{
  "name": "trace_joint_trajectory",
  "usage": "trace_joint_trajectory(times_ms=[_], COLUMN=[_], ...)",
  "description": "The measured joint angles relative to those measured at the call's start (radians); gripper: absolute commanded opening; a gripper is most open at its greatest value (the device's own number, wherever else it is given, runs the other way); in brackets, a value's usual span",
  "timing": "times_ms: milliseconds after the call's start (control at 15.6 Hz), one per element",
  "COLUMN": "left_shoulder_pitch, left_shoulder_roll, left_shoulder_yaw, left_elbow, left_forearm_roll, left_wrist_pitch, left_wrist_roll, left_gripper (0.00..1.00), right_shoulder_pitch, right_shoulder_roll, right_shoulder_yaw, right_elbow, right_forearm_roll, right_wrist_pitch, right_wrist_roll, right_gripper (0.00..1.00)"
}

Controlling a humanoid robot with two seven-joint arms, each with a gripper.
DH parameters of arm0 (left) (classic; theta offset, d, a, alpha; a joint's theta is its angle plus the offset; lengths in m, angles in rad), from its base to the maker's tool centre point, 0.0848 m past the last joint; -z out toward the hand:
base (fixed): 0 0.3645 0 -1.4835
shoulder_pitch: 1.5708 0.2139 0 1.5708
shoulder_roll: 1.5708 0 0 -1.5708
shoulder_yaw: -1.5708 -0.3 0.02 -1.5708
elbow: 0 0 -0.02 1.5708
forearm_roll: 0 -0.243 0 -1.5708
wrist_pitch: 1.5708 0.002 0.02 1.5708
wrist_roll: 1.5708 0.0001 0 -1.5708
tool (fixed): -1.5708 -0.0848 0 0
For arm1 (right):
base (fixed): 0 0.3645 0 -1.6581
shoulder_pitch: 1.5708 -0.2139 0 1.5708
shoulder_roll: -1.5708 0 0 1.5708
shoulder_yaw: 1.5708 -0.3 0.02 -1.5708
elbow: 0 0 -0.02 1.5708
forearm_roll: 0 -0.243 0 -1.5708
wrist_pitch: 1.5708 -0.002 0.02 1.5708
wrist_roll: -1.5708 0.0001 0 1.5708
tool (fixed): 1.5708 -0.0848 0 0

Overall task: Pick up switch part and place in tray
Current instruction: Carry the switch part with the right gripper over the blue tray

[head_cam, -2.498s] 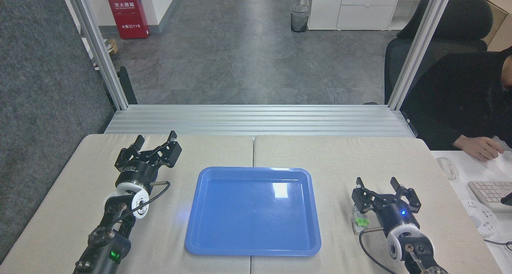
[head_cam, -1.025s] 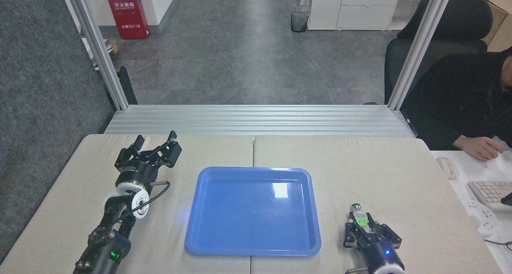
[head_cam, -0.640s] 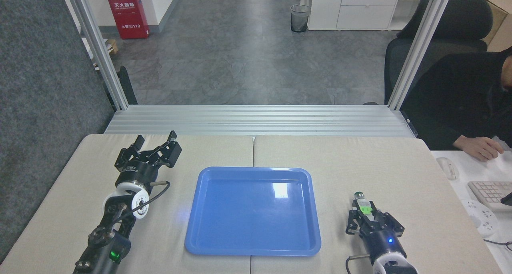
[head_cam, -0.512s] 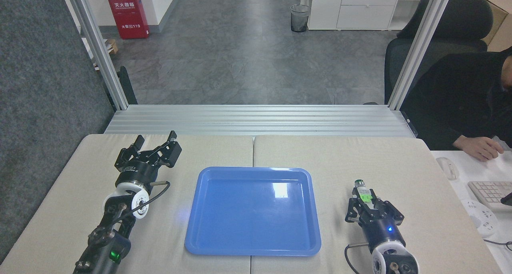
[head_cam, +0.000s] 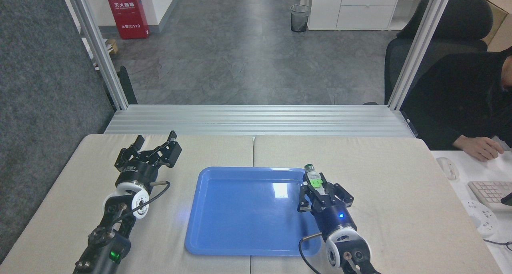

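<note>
My right gripper [head_cam: 318,186] is shut on the switch part [head_cam: 313,177], whose green block and dark cylindrical end stick up past the fingers. It hangs over the right rim of the glossy blue tray [head_cam: 224,226], which lies in the middle of the table with nothing in it. My left gripper [head_cam: 156,140] stands open at the far left of the table, apart from the tray, with nothing between its fingers.
A person in a dark sleeve sits at the right with a hand [head_cam: 480,148] on a white desk, beside a mouse [head_cam: 447,168] and keyboard [head_cam: 490,192]. An aluminium frame rail [head_cam: 256,120] runs along the table's far edge.
My right gripper has closed on the switch part, lifted it and carried it left from the right side of the table to the tray's right rim. The left arm has not moved.
</note>
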Motion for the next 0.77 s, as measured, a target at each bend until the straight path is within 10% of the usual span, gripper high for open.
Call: trace_joint_trajectory(times_ms=[512,576,640,768], left_shoulder_pitch=[0.0,0.0,0.0,0.0], left_shoulder_roll=[0.0,0.0,0.0,0.0], left_shoulder_yaw=[0.0,0.0,0.0,0.0], left_elbow=[0.0,0.0,0.0,0.0], left_forearm_roll=[0.0,0.0,0.0,0.0], left_wrist_pitch=[0.0,0.0,0.0,0.0], left_wrist_roll=[0.0,0.0,0.0,0.0], left_gripper=[1.0,1.0,1.0,1.0], right_shoulder_pitch=[-0.011,-0.011,-0.011,-0.014], right_shoulder_roll=[0.097,0.105,0.113,0.127], right_shoulder_yaw=[0.171,0.183,0.194,0.205], right_elbow=[0.076,0.087,0.096,0.112], right_forearm_roll=[0.074,0.083,0.091,0.101], right_wrist_pitch=[-0.015,-0.015,-0.013,-0.005], right_wrist_roll=[0.109,0.115,0.119,0.121], right_gripper=[0.14,0.29,0.99,1.0])
